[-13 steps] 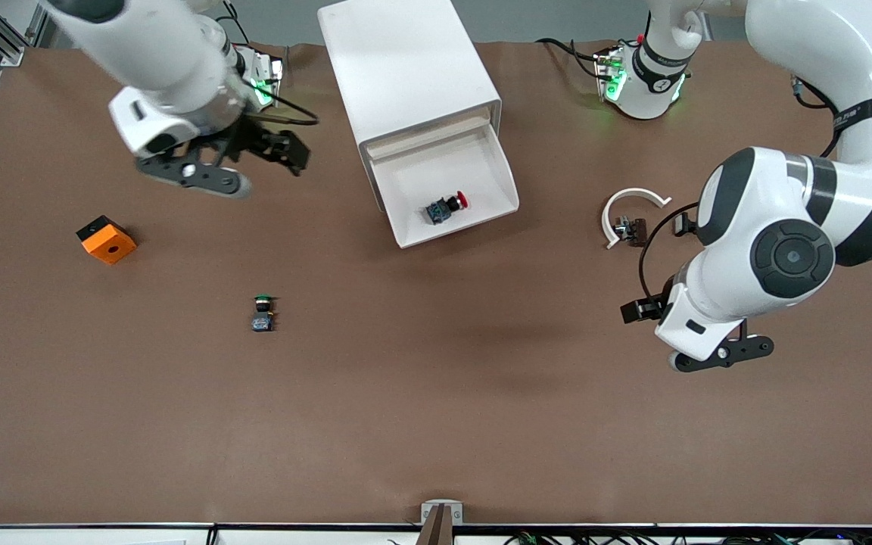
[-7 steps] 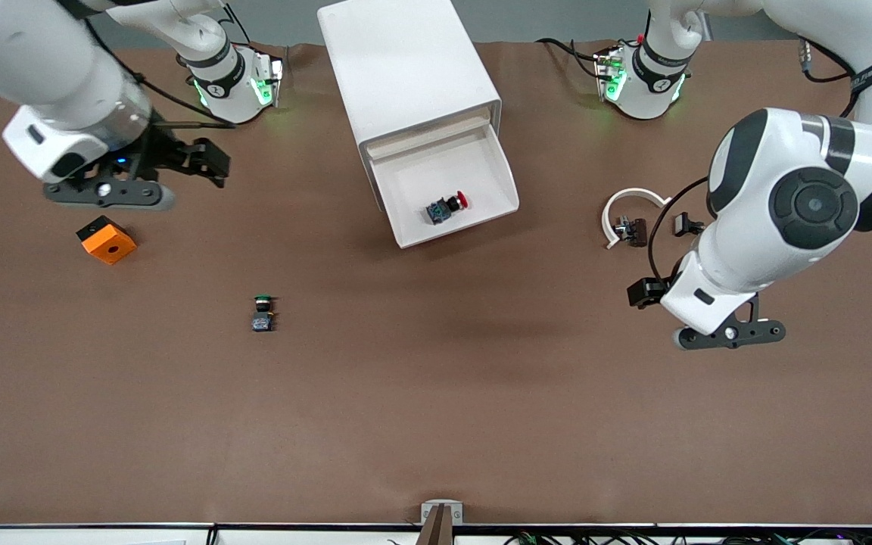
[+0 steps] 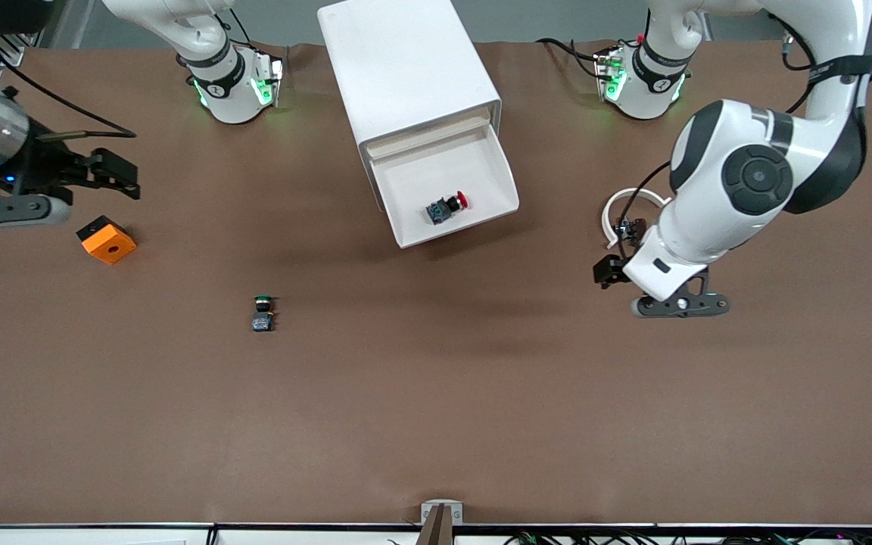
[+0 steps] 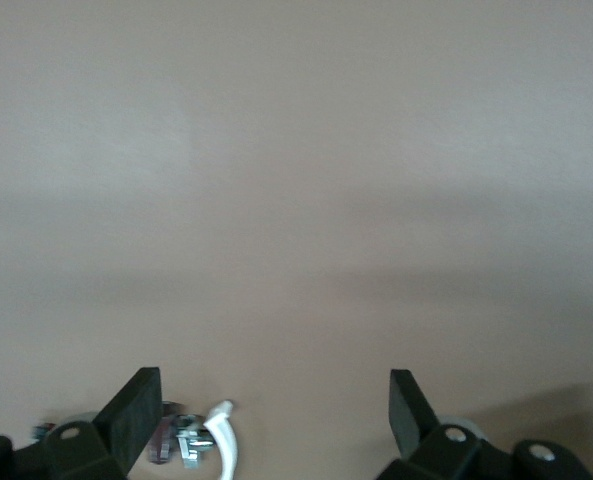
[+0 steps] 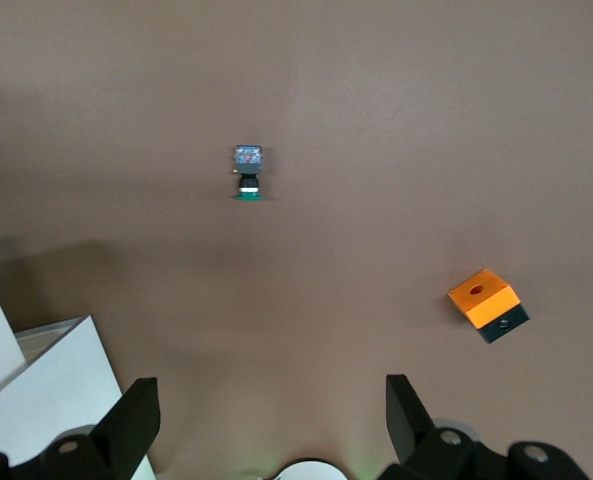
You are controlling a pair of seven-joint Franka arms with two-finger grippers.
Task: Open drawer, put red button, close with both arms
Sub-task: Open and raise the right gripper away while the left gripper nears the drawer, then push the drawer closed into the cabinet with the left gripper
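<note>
The white cabinet (image 3: pixel 406 68) stands at the table's middle with its lowest drawer (image 3: pixel 500 163) pulled out. Inside the drawer lies the red button (image 3: pixel 447 207) on its side. My left gripper (image 3: pixel 605 272) hangs open and empty over the table toward the left arm's end, beside a white curved piece (image 3: pixel 629 198). The left wrist view shows its spread fingers (image 4: pixel 136 415) around bare tabletop, with that curved piece (image 4: pixel 226 445) close to one finger. My right gripper (image 3: pixel 114 172) is open and empty over the right arm's end of the table. In its wrist view, the right gripper (image 5: pixel 268 400) frames a green-capped switch and an orange block on the table.
An orange block (image 3: pixel 106 239) (image 5: pixel 487 303) lies under the right gripper's side. A green-capped switch (image 3: pixel 263 312) (image 5: pixel 248 172) lies nearer the front camera than the cabinet. A small metal part (image 3: pixel 630 227) (image 4: pixel 181 445) sits inside the curved piece. A cabinet corner (image 5: pixel 36 400) shows in the right wrist view.
The right arm swung from beside the cabinet out to its own end of the table. The left arm moved toward the curved piece. Both grippers stayed open; the button has not moved.
</note>
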